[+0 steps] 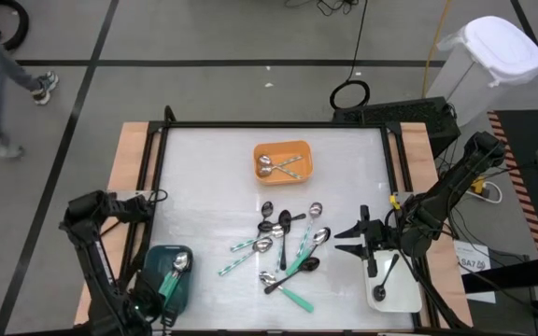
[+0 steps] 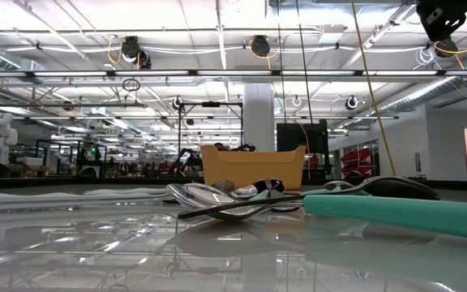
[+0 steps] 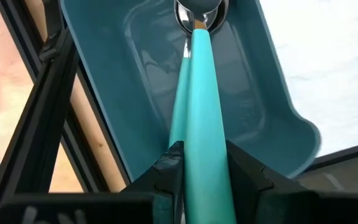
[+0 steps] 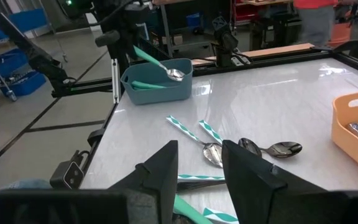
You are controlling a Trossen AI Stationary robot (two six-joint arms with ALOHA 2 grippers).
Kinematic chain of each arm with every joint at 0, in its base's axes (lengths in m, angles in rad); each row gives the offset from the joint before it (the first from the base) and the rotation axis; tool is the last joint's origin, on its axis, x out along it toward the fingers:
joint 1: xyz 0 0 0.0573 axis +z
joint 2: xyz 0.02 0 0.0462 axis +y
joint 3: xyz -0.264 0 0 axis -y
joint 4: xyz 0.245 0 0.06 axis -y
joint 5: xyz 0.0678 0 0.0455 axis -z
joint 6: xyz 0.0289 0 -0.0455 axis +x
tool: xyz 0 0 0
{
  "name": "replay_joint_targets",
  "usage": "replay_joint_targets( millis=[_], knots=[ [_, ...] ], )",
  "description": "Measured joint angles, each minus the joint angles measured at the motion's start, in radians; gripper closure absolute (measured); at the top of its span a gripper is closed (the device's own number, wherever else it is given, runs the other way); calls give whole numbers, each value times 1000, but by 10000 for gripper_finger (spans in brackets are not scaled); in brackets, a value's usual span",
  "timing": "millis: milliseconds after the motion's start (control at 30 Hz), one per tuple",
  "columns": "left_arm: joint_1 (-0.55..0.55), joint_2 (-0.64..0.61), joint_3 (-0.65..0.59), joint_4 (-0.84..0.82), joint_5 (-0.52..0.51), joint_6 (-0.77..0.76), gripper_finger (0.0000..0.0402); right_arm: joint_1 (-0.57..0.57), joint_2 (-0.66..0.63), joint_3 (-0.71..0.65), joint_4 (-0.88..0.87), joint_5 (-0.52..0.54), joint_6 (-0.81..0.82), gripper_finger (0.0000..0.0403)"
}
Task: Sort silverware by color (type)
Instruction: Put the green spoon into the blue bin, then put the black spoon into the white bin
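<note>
Left end effector [image 3: 197, 171]: fingertips visible in the left wrist view, so grip on the teal-handled spoon [image 3: 199, 112] is plainly seen; spoon bowl, far end from that end effector, cropped. High view: that end effector is mostly lost against the teal tray [image 1: 157, 266], too small to read. Right end effector [image 4: 199, 163]: tips fully visible in its wrist view. Low view: orange tray [image 2: 254, 166] contents hidden behind its wall; teal handle [image 2: 396, 215] runs off frame. Spoon pile [image 1: 288, 245] overlaps near the right end effector, count unclear.

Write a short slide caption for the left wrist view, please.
Left end effector holds a teal-handled spoon over the teal tray.
</note>
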Motion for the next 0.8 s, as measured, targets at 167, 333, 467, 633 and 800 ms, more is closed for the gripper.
replay_joint_targets(
  millis=[167, 333, 467, 633, 800],
  knots=[
    [-3, 26, 0, 1, -2, 26, 322, 0, 0, 0, 1, 0, 0, 282],
    [4, 37, 0, 26, -3, 53, 297, 0, 0, 0, 1, 0, -1, 282],
    [6, 37, 0, 26, -4, 53, 284, 0, 0, 0, 2, 0, -3, 282],
    [6, 37, 0, 25, -4, 55, 280, 0, 0, 0, 2, 0, -8, 282],
    [21, 37, 0, 25, -4, 82, 279, 0, 0, 0, 2, 0, -9, 282]
  ],
)
